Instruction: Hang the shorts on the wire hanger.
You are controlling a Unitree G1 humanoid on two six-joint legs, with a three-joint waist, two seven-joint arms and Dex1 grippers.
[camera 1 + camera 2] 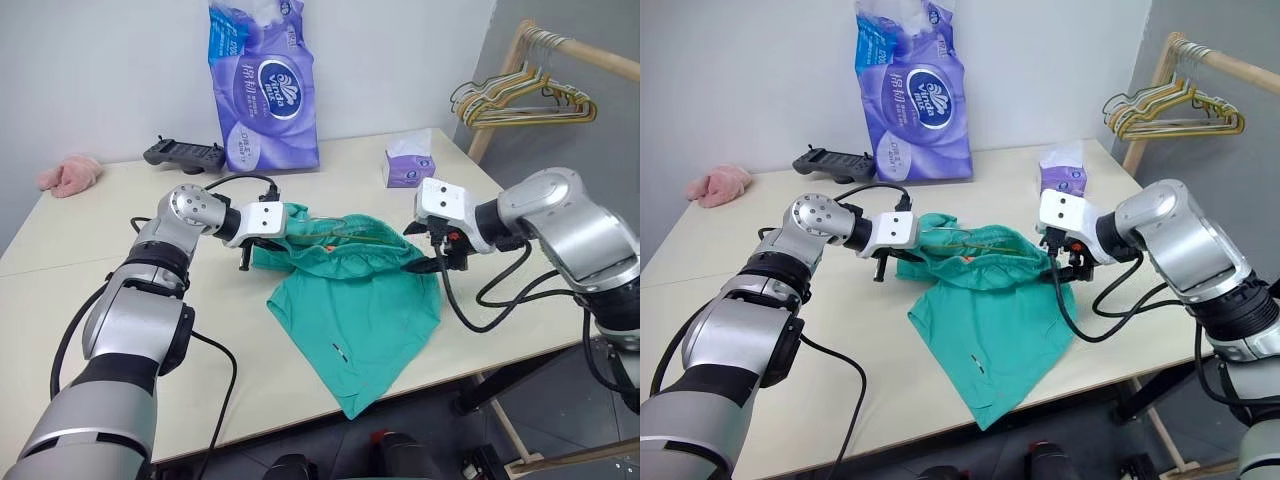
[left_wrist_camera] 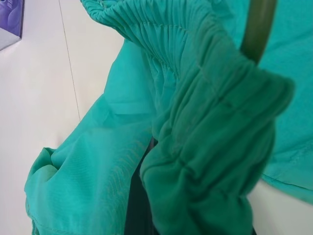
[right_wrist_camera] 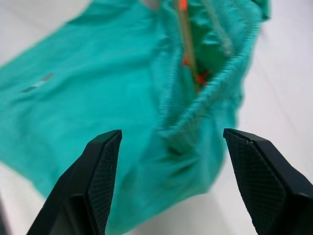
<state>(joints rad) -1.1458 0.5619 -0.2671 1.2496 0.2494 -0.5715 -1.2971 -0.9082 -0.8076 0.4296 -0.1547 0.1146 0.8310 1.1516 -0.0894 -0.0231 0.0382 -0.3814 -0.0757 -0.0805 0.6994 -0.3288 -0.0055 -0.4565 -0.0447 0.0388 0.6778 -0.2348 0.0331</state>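
The teal-green shorts [image 1: 365,315] lie on the cream table [image 1: 290,375], with one leg hanging past its front edge. Their gathered waistband [image 2: 205,112] is raised off the table at its left end, where my left gripper [image 1: 268,246] is shut on it; fabric hides the fingers. The olive-gold wire hanger [image 3: 186,46] runs inside the waist opening, with part of the wire [image 2: 257,27] showing above the bunched band. At the waistband's right end my right gripper [image 3: 168,161] stands open, with nothing between its fingers [image 3: 102,176].
A tall purple tissue pack [image 1: 262,85], a black controller [image 1: 185,153] and a pink cloth [image 1: 70,175] sit at the back. A small tissue box [image 1: 408,163] is at the back right. Several hangers [image 1: 520,100] hang on a wooden rack beyond the table's right side.
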